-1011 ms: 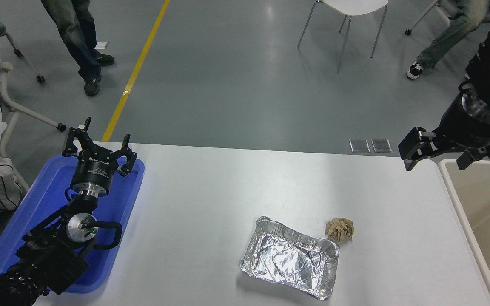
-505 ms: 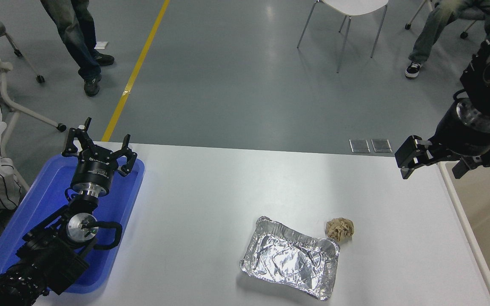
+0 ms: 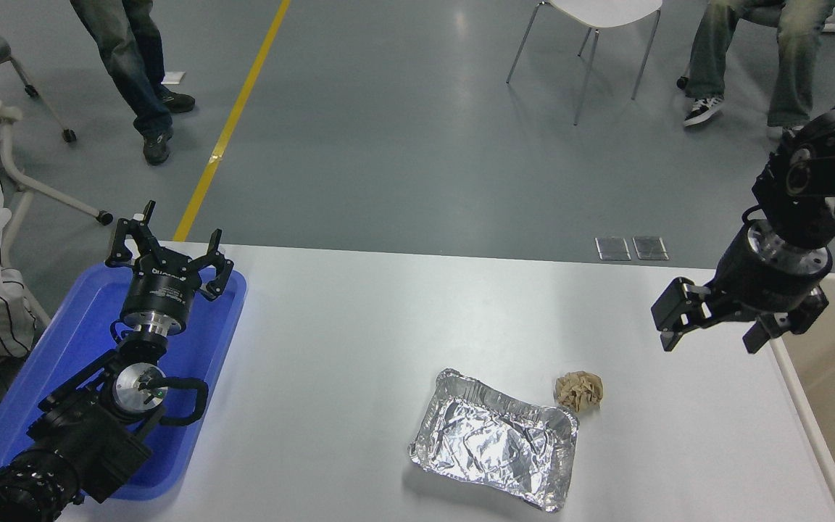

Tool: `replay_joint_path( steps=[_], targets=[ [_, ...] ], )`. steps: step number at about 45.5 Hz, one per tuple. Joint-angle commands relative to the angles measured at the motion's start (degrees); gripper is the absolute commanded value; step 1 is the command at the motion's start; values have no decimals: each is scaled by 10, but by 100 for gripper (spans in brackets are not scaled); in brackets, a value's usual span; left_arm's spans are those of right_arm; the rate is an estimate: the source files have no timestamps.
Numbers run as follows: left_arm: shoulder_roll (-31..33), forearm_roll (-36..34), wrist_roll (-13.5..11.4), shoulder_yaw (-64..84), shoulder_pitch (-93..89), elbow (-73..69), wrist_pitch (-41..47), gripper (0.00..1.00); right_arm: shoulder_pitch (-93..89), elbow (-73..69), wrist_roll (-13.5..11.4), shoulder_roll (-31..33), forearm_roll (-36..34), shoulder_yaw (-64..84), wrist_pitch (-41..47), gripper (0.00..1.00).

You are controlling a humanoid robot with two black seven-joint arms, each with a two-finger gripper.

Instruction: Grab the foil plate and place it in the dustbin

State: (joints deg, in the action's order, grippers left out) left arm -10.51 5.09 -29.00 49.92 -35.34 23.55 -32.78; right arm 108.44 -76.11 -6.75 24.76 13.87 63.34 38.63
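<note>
The foil plate (image 3: 493,449) lies flat near the front edge of the white surface (image 3: 359,348), shiny side up and with nothing in it. Nothing is touching it. A small crumpled paper ball (image 3: 578,391) sits just beside its far right corner, and it cannot be told whether the two touch.

The step in hand looks like the reach: the plate is not yet picked up. For the next move, the right end effector (image 3: 715,330) would need to be brought down and forward to the plate's raised rim, with one finger inside the rim and one outside. The foil looks thin, so a soft pinch is likely needed or the rim could be bent. The paper ball should be left alone.

The dustbin (image 3: 802,406) is seen at the right edge, beside the surface, with its pale rim showing.

The right end effector is held up above the surface, near the dustbin's far corner and well apart from the plate. Its fingers are spread wide and point down, with nothing between them.

The left end effector (image 3: 169,254) is parked at the lower left over a blue tray (image 3: 19,420), fingers spread and holding nothing.
</note>
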Motion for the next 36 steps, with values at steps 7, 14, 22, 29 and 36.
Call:
replay_joint_path(
  steps=[7,14,22,29,36],
  targets=[
    [0,0,0,0,0,0,0,100,-133,1,0,-2,11,-78,-140,99],
    [0,0,0,0,0,0,0,100,-171,3,0,-9,12,-106,-157,99],
    [0,0,0,0,0,0,0,100,-202,5,0,-24,11,-113,-168,100],
    [0,0,0,-1,0,0,0,100,-227,1,0,-24,1,-135,-161,100],
    [0,0,0,0,0,0,0,100,-270,4,-1,-24,0,-176,-169,99]
  ],
)
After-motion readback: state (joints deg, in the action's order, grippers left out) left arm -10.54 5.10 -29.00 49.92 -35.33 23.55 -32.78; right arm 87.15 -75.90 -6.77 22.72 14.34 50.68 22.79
